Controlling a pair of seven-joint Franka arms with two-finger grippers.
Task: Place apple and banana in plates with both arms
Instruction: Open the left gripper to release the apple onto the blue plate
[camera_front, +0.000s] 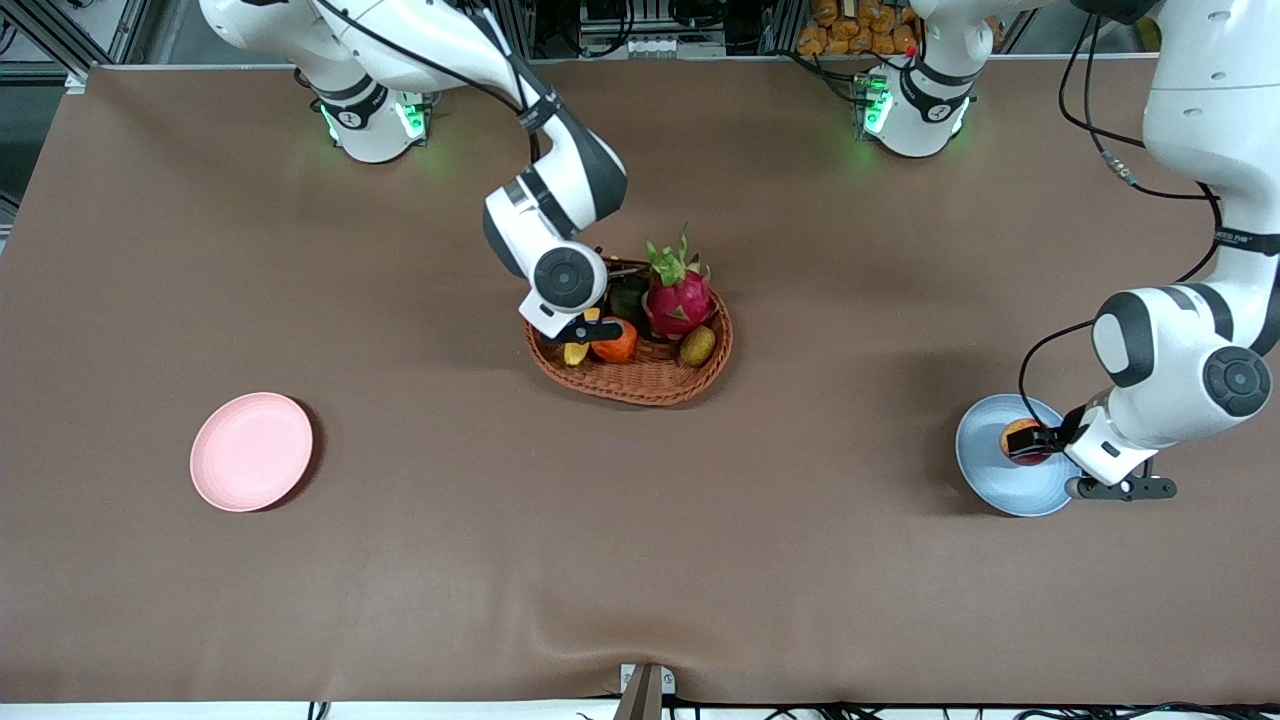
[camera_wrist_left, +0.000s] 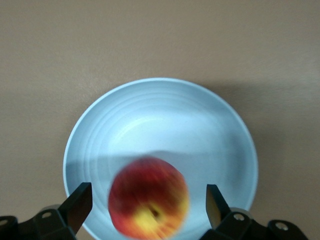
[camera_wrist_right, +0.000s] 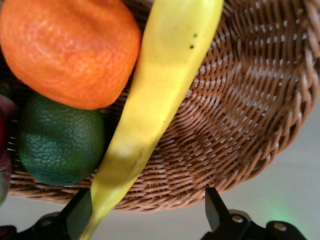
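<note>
Left gripper (camera_front: 1030, 443) sits low over the light blue plate (camera_front: 985, 480), at the left arm's end of the table, nearer the front camera than the basket. Fingers (camera_wrist_left: 80, 204) are spread wide, gap on both sides of the apple (camera_wrist_left: 149, 197), so no grip on it. Apple is red with a yellow patch, blurred in the left wrist view; whether it rests on the plate or is just above it, cannot tell. In the front view the apple (camera_front: 1020, 438) shows over the plate's middle, toward the edge farther from the camera.

Right gripper (camera_front: 585, 335) is down in the wicker basket (camera_front: 640, 380), mid-table, at the end toward the right arm. Fingers (camera_wrist_right: 80, 212) stand wide apart. The banana (camera_wrist_right: 155, 110) lies in the basket, running from the rim up across the weave, one end passing just beside one finger; not clamped. In the front view only a bit of the banana (camera_front: 576, 352) peeks out under the gripper.

Beside the banana, touching it: the orange fruit (camera_wrist_right: 70, 50) and a dark green fruit (camera_wrist_right: 60, 142). Also in the basket, toward the left arm's end: pink dragon fruit (camera_front: 680, 300) with green spikes and a small brownish-green fruit (camera_front: 697, 346).

Pale pink plate (camera_front: 251, 451) is toward the right arm's end of the table, well apart from the basket, nearer the front camera, nothing on it. Brown table cover (camera_front: 640, 560) under all of it.
</note>
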